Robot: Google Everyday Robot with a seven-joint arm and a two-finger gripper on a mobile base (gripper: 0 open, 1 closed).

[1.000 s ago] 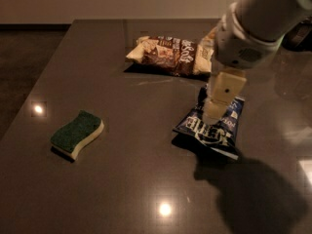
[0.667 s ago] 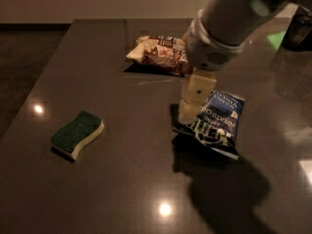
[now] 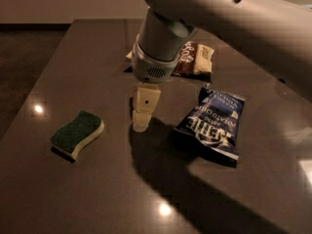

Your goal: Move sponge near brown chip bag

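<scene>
The sponge (image 3: 77, 134), dark green on top with pale yellow foam below, lies on the dark table (image 3: 97, 199) at the left. The brown chip bag (image 3: 191, 60) lies at the back of the table, partly hidden behind the arm's wrist. My gripper (image 3: 142, 118) hangs over the table's middle, to the right of the sponge and apart from it, in front of the brown bag. It holds nothing that I can see.
A blue chip bag (image 3: 213, 120) with white letters lies right of the gripper. The big grey arm (image 3: 219, 18) crosses the top of the view and casts a shadow over the front of the table. The table's left edge runs near the sponge.
The arm has swung left, away from over the blue chip bag toward the table's middle, closer to the sponge. The sponge and both bags have not moved.
</scene>
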